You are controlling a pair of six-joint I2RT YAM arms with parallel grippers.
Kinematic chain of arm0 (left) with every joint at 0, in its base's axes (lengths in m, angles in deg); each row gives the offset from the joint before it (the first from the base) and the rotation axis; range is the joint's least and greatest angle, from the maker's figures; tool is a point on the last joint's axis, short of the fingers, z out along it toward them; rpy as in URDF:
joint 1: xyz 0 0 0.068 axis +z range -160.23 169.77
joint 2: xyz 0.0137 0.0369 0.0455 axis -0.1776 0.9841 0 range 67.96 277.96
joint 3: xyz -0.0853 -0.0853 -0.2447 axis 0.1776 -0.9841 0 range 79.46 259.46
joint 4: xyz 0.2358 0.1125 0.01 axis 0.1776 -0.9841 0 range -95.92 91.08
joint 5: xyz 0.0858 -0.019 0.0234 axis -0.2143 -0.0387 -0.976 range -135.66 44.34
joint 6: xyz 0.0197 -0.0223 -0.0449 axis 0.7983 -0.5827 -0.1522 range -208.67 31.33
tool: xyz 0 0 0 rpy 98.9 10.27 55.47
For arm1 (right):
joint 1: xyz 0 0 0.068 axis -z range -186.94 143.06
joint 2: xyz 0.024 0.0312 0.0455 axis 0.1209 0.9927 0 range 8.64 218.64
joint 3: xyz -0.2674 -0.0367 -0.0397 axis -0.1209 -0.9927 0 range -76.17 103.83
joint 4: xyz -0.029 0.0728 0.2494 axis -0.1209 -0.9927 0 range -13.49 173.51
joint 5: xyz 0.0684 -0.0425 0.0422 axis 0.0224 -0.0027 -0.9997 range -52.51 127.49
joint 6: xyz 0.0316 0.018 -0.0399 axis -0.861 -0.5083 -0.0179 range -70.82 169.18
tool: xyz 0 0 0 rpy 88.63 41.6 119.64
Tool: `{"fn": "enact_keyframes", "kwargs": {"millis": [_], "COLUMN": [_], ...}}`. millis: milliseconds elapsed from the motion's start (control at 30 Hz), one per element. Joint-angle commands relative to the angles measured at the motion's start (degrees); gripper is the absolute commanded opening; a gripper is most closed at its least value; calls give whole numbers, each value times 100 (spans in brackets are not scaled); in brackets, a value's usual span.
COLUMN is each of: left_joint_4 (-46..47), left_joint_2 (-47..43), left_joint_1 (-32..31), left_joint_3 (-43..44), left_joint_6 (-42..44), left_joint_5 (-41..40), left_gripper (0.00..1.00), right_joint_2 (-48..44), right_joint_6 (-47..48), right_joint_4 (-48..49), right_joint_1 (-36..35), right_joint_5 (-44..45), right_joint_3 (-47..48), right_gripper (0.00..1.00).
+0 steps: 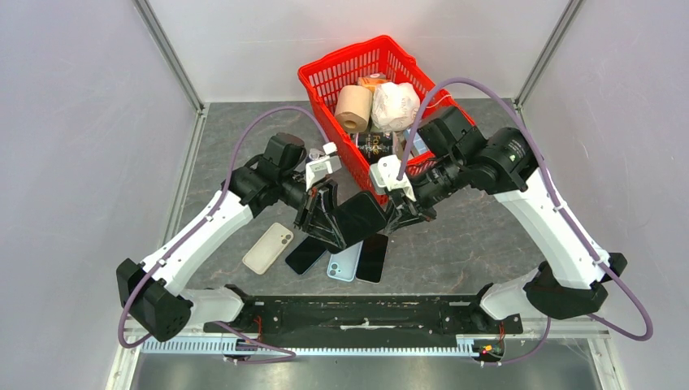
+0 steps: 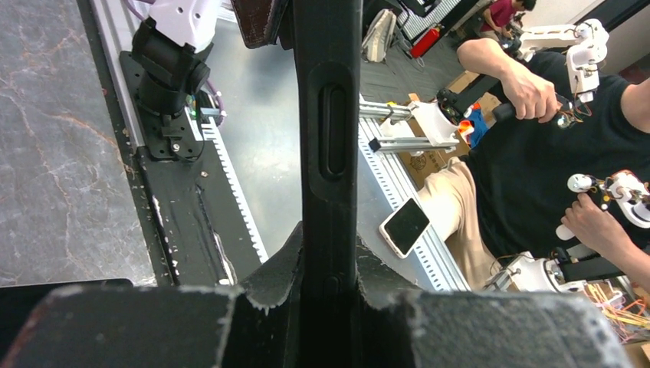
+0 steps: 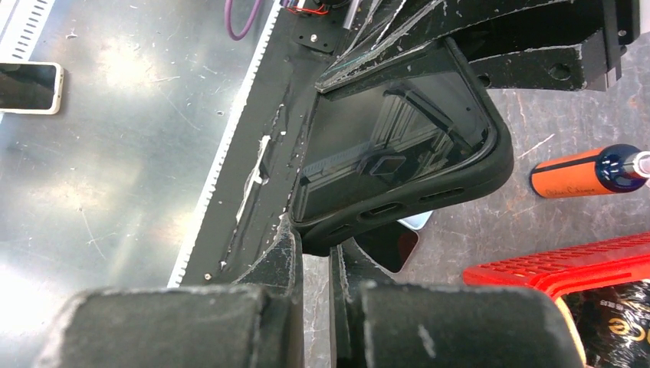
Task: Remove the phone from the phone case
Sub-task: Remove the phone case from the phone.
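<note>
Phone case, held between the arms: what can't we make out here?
- Top external: ends of the black phone case hidden by the left gripper and right gripper.
- Left wrist: case edge-on, faces hidden.
- Right wrist: case's far end behind the left gripper; orange bottle cut by the frame edge.

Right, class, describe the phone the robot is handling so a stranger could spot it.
Find the red basket at the back of the table. Just in front of it, between the left hand and right hand, is the black-cased phone. Unlike the phones lying flat below, it is in the air, gripped from both sides.
</note>
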Motion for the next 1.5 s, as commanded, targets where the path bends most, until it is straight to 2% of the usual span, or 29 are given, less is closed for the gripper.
{"fn": "enact_keyframes", "kwargs": {"millis": [0,333,667,900,1100,1467], "left_joint_4": [333,-220,-1065,-2144,-2198,-2128], "left_joint_2": [-76,-160,-218,-218,-255,-305], "left_joint_1": [-282,-456,-560,-753,-917,-993], "left_joint_3": [136,248,462,844,1014,1188], "left_joint_6": [-543,-87,795,2106,2241,2242], "left_joint_5": [210,258,-361,-1561,-2507,-3508], "left_gripper": [2,2,2,2,2,2], "right_joint_2": [393,723,984,1219,1446,1854], "right_joint_6": [570,544,-294,-1217,-1779,-2711], "right_joint_4": [538,555,1056,1508,1786,2257], "right_joint_1": [-298,-205,22,249,355,484], "right_joint_5": [-149,-410,-548,-405,-344,-481], "right_joint_3": [24,212,254,306,406,467], "right_gripper": [0,0,0,0,0,0]}}
